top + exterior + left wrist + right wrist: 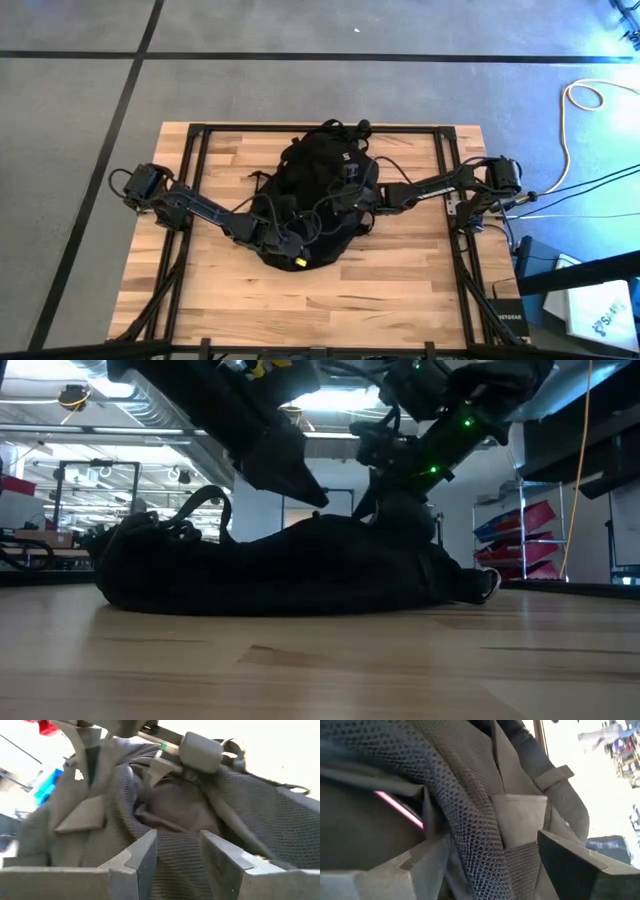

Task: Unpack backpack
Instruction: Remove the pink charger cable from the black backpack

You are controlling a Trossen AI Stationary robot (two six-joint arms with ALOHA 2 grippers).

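Note:
The black backpack (315,200) lies flat on the wooden table (400,290), with its loop handle (205,505) standing up at one end. My left gripper (293,243) is over the backpack's near part, partly open and holding nothing. My right gripper (347,200) is over the backpack's middle and is open. Its fingers (427,857) stand wide apart on either side of a padded mesh edge (470,830). A pink streak (400,807) shows in the dark gap beside that edge. My left gripper has its two fingers apart over the backpack's mesh fabric (176,862). It comes at the fabric slanting down from the table's left side. The backpack stays on the table. My right gripper has the padded mesh edge between its open fingers; whether they touch it I cannot tell.
Black frame rails (195,200) run along the table's left, right and far sides. Cables (580,190) and a box (600,310) lie beyond the right edge. Bare wood (320,660) stretches between the backpack and the near edge.

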